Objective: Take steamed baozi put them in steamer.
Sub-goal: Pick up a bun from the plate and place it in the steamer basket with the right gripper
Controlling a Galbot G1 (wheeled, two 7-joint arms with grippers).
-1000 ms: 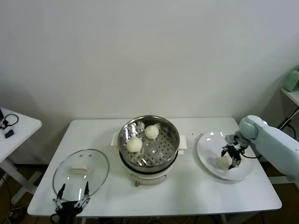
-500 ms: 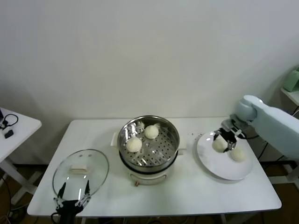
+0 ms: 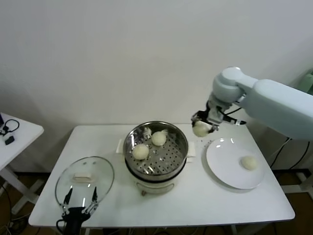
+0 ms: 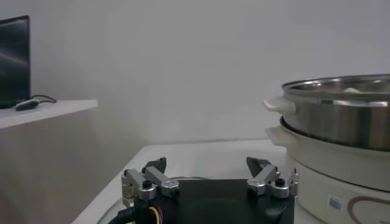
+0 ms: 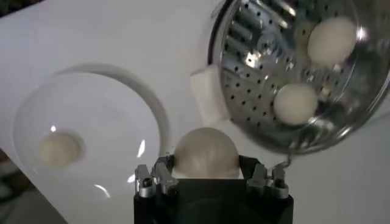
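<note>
My right gripper point(image 3: 201, 126) hangs in the air between the steamer point(image 3: 182, 155) and the white plate point(image 3: 222, 164), shut on a steamed baozi point(image 5: 205, 153). Two baozi lie on the steamer's perforated tray, one point(image 3: 140, 151) nearer the front and one point(image 3: 158, 138) behind it. In the right wrist view the same two baozi point(image 5: 295, 103) point(image 5: 331, 40) show in the steamer point(image 5: 256, 91). One more baozi point(image 3: 249, 162) rests on the plate. My left gripper point(image 3: 79, 207) stands open at the table's front left, holding nothing.
A round glass lid point(image 3: 84, 179) lies flat on the table left of the steamer, just behind the left gripper. A small side table point(image 3: 14, 134) stands at the far left. The wall runs close behind the table.
The right gripper has risen from the plate with a baozi and swung left toward the steamer. One baozi stays on the plate. The left arm has barely moved.
</note>
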